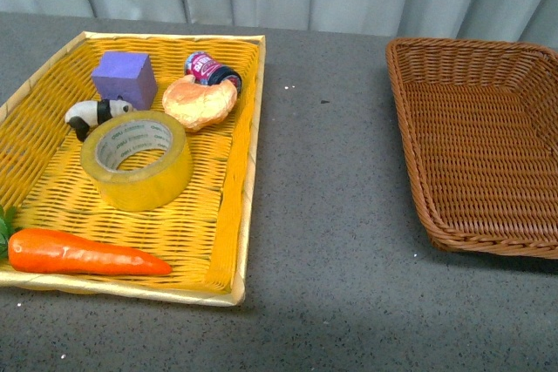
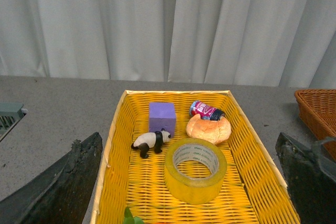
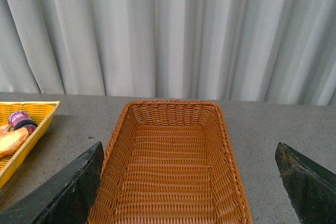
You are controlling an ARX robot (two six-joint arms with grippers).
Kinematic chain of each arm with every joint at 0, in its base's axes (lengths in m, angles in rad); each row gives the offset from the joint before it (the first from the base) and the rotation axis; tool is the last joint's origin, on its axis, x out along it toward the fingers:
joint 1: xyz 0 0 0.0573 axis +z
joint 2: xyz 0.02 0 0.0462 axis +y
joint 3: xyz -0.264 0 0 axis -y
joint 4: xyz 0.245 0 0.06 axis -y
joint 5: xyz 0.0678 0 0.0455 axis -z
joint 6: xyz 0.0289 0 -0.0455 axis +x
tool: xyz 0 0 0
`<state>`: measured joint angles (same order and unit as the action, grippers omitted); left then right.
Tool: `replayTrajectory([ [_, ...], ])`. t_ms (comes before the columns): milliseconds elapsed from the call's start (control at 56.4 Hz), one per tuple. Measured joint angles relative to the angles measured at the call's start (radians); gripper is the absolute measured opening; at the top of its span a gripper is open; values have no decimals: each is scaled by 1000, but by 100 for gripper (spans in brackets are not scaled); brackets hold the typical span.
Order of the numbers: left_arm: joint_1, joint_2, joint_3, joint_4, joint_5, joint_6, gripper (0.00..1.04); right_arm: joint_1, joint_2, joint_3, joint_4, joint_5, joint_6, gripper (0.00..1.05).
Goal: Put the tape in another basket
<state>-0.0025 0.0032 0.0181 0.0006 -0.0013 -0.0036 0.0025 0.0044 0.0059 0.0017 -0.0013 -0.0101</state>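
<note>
Front view: showing the tape (image 1: 139, 182) lying flat in the yellow tray (image 1: 52, 198) on the grey surface (image 1: 323, 215), the brown basket (image 1: 488, 154) sitting well apart to its right.
Left wrist: looking at the tape (image 2: 194, 187), left jaws standing wide apart.
Right wrist: facing the basket (image 3: 168, 171), right jaws standing wide apart.

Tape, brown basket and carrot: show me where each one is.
tape (image 1: 139, 187): front view, on its yellow outer wall.
basket (image 1: 495, 154): front view, on its bare woven floor.
carrot (image 1: 83, 253): front view, midway along its orange body.
</note>
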Motion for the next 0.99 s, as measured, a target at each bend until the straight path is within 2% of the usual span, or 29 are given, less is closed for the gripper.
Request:
replayTrajectory([
  [993,0,0,0,0,0,0,98,0,0,0,0,0,0,96],
])
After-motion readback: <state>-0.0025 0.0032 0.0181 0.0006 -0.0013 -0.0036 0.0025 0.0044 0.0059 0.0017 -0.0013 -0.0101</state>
